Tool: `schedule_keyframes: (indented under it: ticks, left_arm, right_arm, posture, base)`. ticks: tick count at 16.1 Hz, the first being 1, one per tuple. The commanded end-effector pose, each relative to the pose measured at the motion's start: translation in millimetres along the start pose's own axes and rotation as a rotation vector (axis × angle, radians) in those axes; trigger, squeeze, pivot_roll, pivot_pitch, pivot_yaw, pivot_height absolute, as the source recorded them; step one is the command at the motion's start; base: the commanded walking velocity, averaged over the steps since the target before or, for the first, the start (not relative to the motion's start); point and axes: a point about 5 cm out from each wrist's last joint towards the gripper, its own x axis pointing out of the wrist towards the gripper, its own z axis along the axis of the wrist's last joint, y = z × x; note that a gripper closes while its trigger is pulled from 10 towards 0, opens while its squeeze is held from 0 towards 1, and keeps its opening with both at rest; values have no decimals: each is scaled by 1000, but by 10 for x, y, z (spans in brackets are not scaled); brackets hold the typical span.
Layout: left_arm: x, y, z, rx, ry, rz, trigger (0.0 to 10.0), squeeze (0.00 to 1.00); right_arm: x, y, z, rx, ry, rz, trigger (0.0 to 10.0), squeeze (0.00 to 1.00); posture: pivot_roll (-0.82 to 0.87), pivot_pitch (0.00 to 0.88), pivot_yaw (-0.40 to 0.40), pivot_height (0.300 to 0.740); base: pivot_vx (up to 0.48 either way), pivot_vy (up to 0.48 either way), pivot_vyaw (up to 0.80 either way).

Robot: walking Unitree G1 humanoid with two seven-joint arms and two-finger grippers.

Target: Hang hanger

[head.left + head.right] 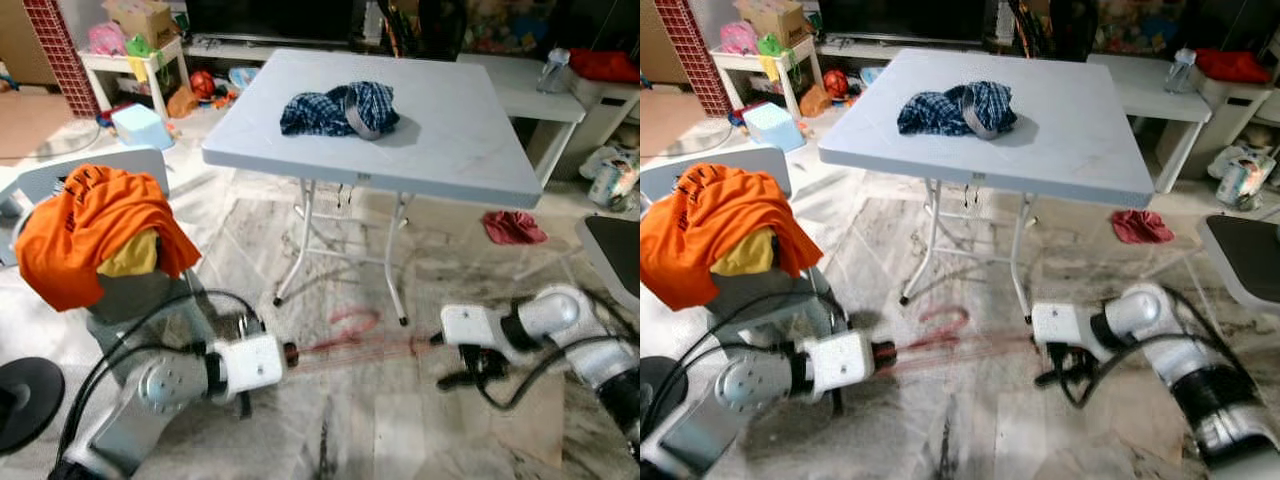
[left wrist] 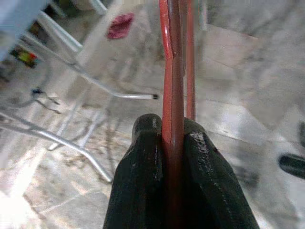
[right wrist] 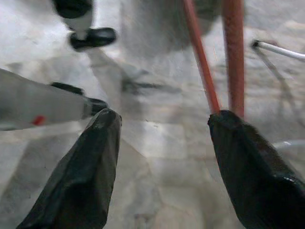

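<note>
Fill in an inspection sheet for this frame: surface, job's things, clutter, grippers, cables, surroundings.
Surface: white folding table, bare apart from a bundle of blue checked cloth.
Job's things: red hanger, blurred, held low over the marble floor between the two arms.
Clutter: orange garment over a yellow one on a grey chair; red cloth on the floor.
Grippers: left gripper, jaws shut on the hanger; right gripper, jaws open, one finger against the hanger's bars.
Cables: black cables loop along both arms.
Surroundings: shelf with boxes and toys behind the table; red bag on a white bench.
</note>
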Motion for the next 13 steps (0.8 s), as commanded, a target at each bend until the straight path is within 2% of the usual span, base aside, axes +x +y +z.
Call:
schedule_keyframes:
  ticks: [1, 2, 4, 7, 8, 9, 11, 13]
  left_arm:
    - [-10, 110, 24, 32, -10, 47, 10000, 0]
    - [8, 129, 35, 39, -16, 54, 10000, 0]
    - [75, 128, 48, 54, -48, 67, 10000, 0]
    - [130, 126, 81, 67, -71, 70, 10000, 0]
    - [160, 132, 90, 82, -78, 67, 10000, 0]
    - [175, 137, 92, 90, -80, 65, 10000, 0]
    - [228, 167, 101, 120, -91, 63, 10000, 0]
    - [236, 177, 84, 128, -88, 62, 10000, 0]
  right_arm:
    - [-49, -129, 71, -25, 8, -57, 4235, 0]
    - [-46, -205, 128, -30, -2, -102, 10000, 0]
    - [0, -346, 284, -37, -54, -197, 10000, 0]
    - [34, -346, 302, -30, -67, -186, 10000, 0]
    - [25, -393, 326, -45, -74, -219, 10000, 220]
    - [8, -440, 355, -40, -89, -254, 10000, 1000]
    - [-44, -526, 391, -70, -78, -298, 10000, 1000]
    - [-69, -525, 367, -80, -67, -293, 10000, 1000]
  posture:
    - [-23, 0, -25, 740]
    - [-23, 0, -25, 740]
    - [-23, 0, -25, 740]
    - [-21, 0, -22, 740]
    - [-22, 0, -21, 740]
    - [-24, 0, -22, 740]
    - [-26, 0, -22, 740]
    - [-25, 0, -24, 740]
  base:
    - [0, 0, 0]
    - [0, 0, 0]
    - [0, 0, 0]
    - [0, 0, 0]
    - [0, 0, 0]
    - [0, 0, 0]
    - [0, 0, 0]
    - [0, 0, 0]
